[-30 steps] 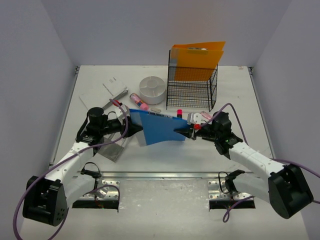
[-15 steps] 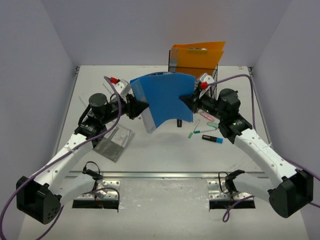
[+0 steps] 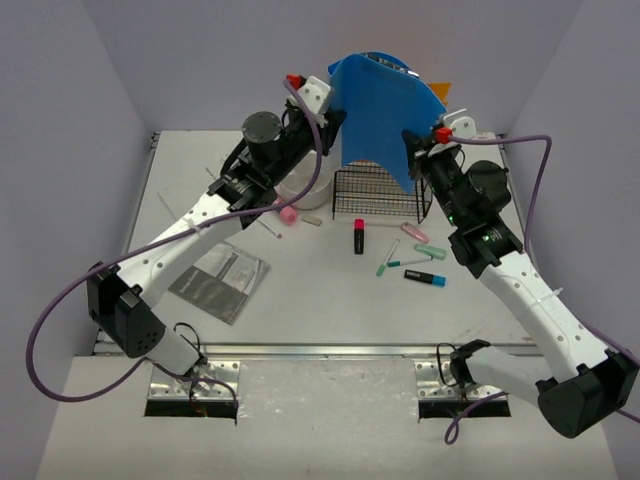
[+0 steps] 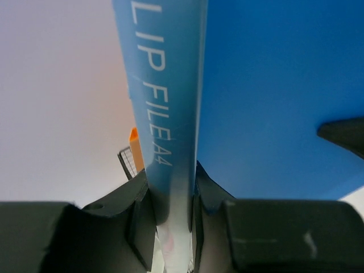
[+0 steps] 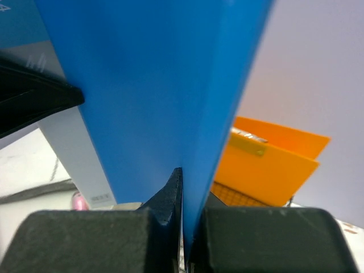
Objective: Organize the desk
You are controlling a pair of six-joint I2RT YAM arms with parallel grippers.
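Table [image 3: 320, 300] tidy-up, mid-carry. Left pincer [image 4: 170, 196] is clamped on the lettered spine of the blue file [image 3: 378, 105]. Right pincer [image 5: 182, 190] is squeezed flat on the opposite edge, so the file hangs between the two, a bit bowed.

Both are up in the air in front of the rack [image 3: 385, 192] and higher than it, and the file's lower corner dips in front of the rack's right side. Orange folder [image 5: 267, 165] stands in the rack, behind the file.

Key bit imo: the rack's opening is further back and lower than the file. The sheet stands on edge and spans pincer to pincer across the rack's width, so it looks like a plain move back and down in front of the orange one. Can't tell exactly how the spine is angled though. Right arm sits nearer the rack.

The table lies under the rack and runs out toward the arm bases. Loose pens [image 3: 405, 262] lie just in front of the rack, and a booklet [image 3: 218, 283] is well off toward the left arm.
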